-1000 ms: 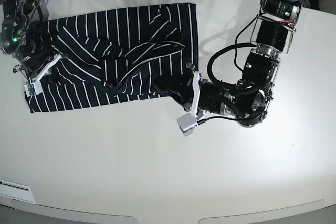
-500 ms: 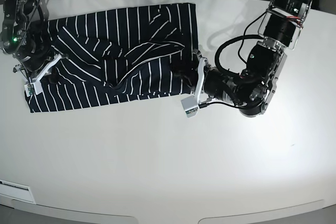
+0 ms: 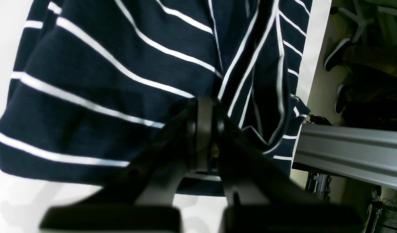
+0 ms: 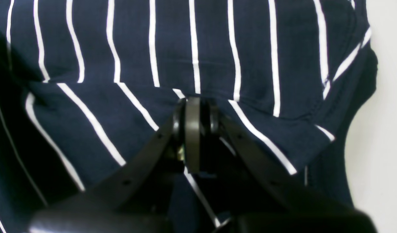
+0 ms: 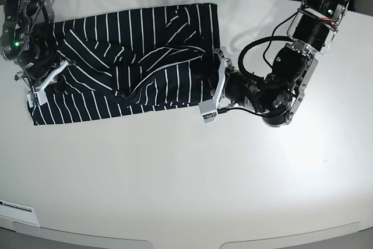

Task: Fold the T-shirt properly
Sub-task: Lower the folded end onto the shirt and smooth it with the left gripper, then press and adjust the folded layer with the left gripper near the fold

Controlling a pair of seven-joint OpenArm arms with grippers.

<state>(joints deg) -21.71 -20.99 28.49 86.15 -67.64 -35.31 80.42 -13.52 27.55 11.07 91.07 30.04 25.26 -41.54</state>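
**A:** Comparing base view against a second ago: left pincer has shifted toward 11 o'clock, in along the T-shirt right edge. The lower-right hem corner it covered at 5 o'clock lies unchanged. Right pincer hasn't moved, parked at the shirt's 9 o'clock end.

**B:** Meaning for the fold?

**A:** My read: right edge is squared up, but not held for the next fold. Shirt sits at the desk 11 o'clock, already folded into a wide band, with a loose flap across the middle.

**B:** Pincer states?

**A:** Base view can't resolve them. Wrist views do: left pincer is pressed together, empty, over striped fabric; right pincer also shut, pinching a fold. Left wrist also shows the hem lying on the desk.
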